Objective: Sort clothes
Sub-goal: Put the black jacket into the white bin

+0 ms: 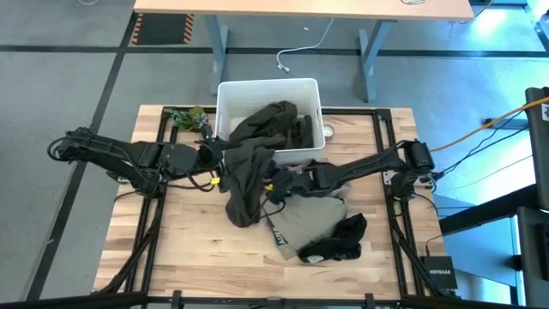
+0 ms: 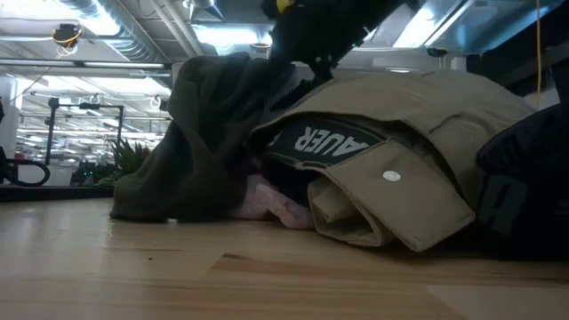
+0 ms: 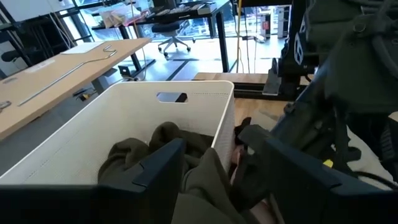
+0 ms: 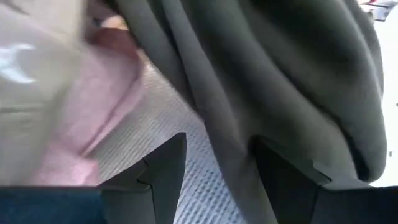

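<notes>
You are looking at a wooden desk (image 1: 180, 249) carrying a white bin (image 1: 230, 96) at its far middle. The large olive-grey garment (image 1: 247, 172) is draping out of the bin, over its near wall and down onto the desk. The beige-tan garment (image 1: 313, 219) is lying near and right of it, with the black garment (image 1: 343, 239) bunching at its near right edge. The pale pink garment (image 2: 267, 203) is peeking out low between the olive and tan cloth. Your left gripper (image 3: 211, 168) is sitting at the bin's near left corner, its fingers spread apart around a fold of olive cloth without closing on it. Your right gripper (image 4: 214, 165) is reaching in from the right, pressing into the olive garment, fingers likewise apart with cloth between them. A small plant (image 1: 187, 117) is standing left of the bin.
</notes>
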Controlling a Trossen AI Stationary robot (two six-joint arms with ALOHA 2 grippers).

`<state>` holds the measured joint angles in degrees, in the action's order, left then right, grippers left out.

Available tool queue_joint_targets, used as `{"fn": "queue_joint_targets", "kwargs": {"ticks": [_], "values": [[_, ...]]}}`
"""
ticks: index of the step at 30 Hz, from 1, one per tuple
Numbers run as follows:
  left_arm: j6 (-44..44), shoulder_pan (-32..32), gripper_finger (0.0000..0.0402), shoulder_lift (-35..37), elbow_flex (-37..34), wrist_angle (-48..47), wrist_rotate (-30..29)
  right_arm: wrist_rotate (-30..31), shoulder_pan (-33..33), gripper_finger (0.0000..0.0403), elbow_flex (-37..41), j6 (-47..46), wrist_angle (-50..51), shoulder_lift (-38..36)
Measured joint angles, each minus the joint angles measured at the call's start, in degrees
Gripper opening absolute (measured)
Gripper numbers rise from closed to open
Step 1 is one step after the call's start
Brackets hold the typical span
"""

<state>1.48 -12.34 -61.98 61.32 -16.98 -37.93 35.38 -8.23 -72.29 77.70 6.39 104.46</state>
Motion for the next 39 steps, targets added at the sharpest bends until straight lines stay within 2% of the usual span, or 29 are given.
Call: {"fn": "queue_joint_targets", "kwargs": {"ticks": [7, 11, 14, 17, 19, 23, 28, 33, 39], "values": [[0.0, 0.0, 0.0209, 0.0, 0.0, 0.1, 0.0, -0.6, -0.1, 0.0203, 0.1, 1.4, -12.0, 0.8], [0.0, 0.0, 0.0209, 0.0, 0.0, 0.1, 0.0, -0.4, 0.0, 0.0175, 0.1, -1.9, -19.0, 0.7], [0.0, 0.0, 0.0209, 0.0, 0.0, 0.1, 0.0, 0.0, 0.1, 0.0127, 0.0, -4.7, -19.9, 0.7], [0.0, 0.0, 0.0209, 0.0, 0.0, 0.1, -0.3, 1.2, 0.1, 0.0048, 0.0, -7.2, -19.8, 0.3], [0.0, 0.0, 0.0209, 0.0, 0.0, 0.4, -1.4, 1.7, 0.1, 0.0016, 0.0, -8.4, -19.8, -0.7], [-1.0, 0.0, 0.0209, 0.0, 0.0, 1.8, -5.2, 5.8, 0.1, 0.0027, -0.6, -11.2, -21.6, -3.4], [-1.7, 0.0, 0.0209, 0.1, 0.0, 3.2, -6.8, 7.3, 1.7, 0.0008, -2.1, -11.3, -21.1, -8.8], [-1.6, 0.0, 0.0209, 0.1, 0.0, 3.1, -6.8, 9.5, 7.1, 0.0013, -5.0, -11.7, -21.4, -14.1], [-1.5, 0.0, 0.0209, 0.1, 0.0, 3.1, -6.9, 9.2, 15.6, 0.0008, -7.8, -13.2, -21.4, -16.3]]}}
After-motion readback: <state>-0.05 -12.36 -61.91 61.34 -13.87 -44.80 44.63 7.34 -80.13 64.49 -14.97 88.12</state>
